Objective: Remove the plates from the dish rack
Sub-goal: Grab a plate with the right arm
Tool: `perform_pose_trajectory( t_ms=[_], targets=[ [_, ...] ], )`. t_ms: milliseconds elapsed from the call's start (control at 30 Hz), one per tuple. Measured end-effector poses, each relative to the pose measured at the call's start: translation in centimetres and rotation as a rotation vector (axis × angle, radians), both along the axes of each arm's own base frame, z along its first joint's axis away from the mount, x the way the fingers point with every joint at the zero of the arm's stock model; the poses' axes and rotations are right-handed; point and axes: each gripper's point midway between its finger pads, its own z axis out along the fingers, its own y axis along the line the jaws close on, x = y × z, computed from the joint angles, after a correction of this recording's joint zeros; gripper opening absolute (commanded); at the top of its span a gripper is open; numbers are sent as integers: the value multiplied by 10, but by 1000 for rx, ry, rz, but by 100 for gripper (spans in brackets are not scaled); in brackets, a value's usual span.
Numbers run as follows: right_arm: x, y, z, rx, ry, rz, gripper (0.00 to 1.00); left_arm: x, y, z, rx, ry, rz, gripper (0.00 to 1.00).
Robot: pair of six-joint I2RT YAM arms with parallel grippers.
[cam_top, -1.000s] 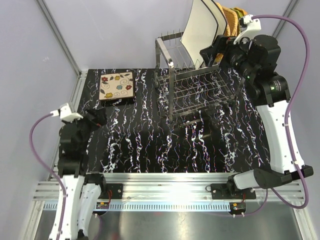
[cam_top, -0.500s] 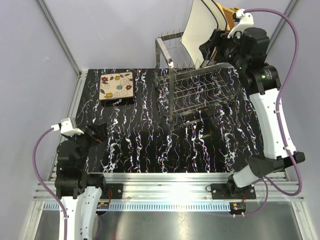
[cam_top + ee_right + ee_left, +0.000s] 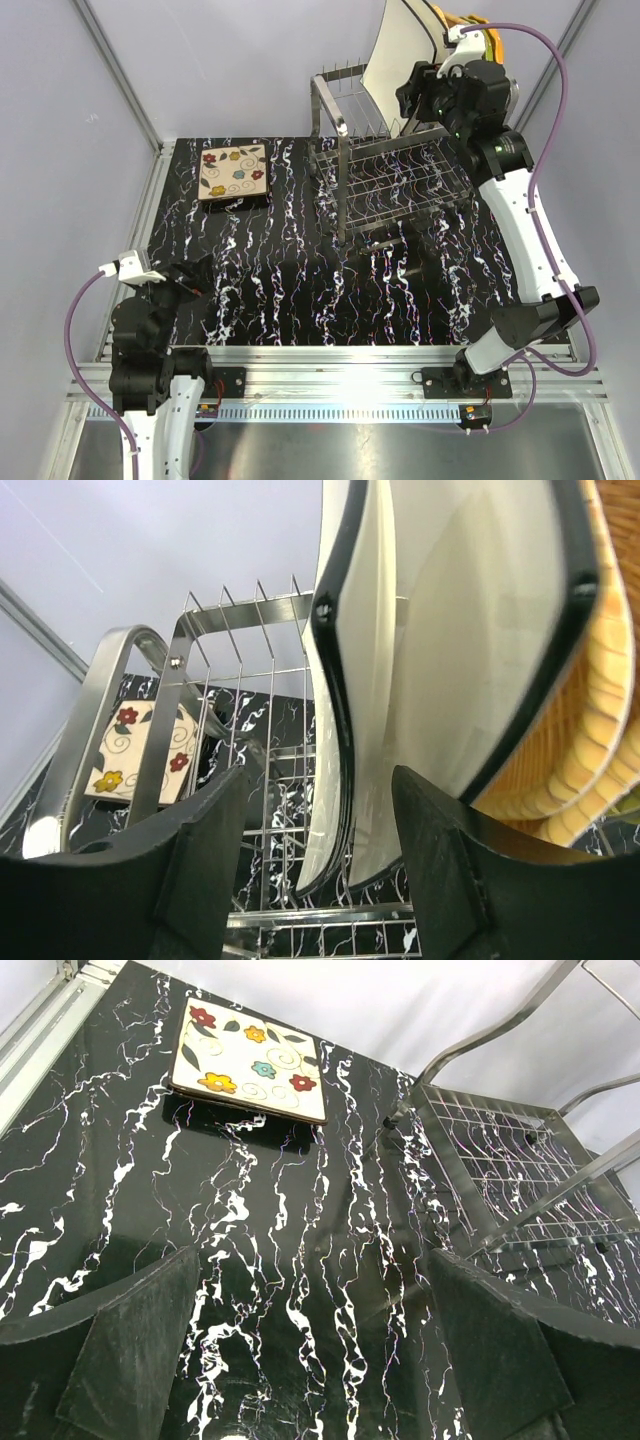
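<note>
— Plates (image 3: 400, 55): where do they stand?
— On edge in the top tier of the dish rack (image 3: 390, 175), at the far right of the bench (image 3: 300, 290). Two cream ones are in front and a woven orange-tan plate (image 3: 590, 730) is behind them. One flower-patterned plate (image 3: 233, 172) lies flat on the bench, far left.
— Nearer arm?
— Right. My right gripper (image 3: 320, 790) is up at the rack, facing the stack. The front cream plate (image 3: 372, 680) runs upright, its dark rim between my fingers. The gripper is spread, one finger either side, with a gap showing on the left, so I judge no pinch yet. My left gripper (image 3: 310, 1350) is held well above the near left of the bench, spread wide, empty, well apart from the rack.
— Coming move?
— Judgement: close across the plate's thickness, then lift along its upright edge. Whether I straddle one cream plate or both, I cannot tell.
</note>
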Motion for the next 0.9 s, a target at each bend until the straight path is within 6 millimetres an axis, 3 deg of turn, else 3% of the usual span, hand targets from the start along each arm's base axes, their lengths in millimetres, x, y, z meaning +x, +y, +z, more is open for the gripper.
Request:
perform_pose_trajectory(
  t_ms=[500, 633, 800, 900],
  targets=[
    [25, 1, -13, -30, -124, -41, 40, -1, 0, -3, -1, 12, 0, 99],
    [26, -2, -13, -46, -158, -53, 27, -1, 0, -3, -2, 13, 1, 99],
    [29, -6, -9, -54, -214, -88, 0, -1, 0, -3, -4, 13, 1, 99],
    [28, -5, -9, -53, -224, -75, 0, -1, 0, -3, -5, 13, 1, 99]
  ],
)
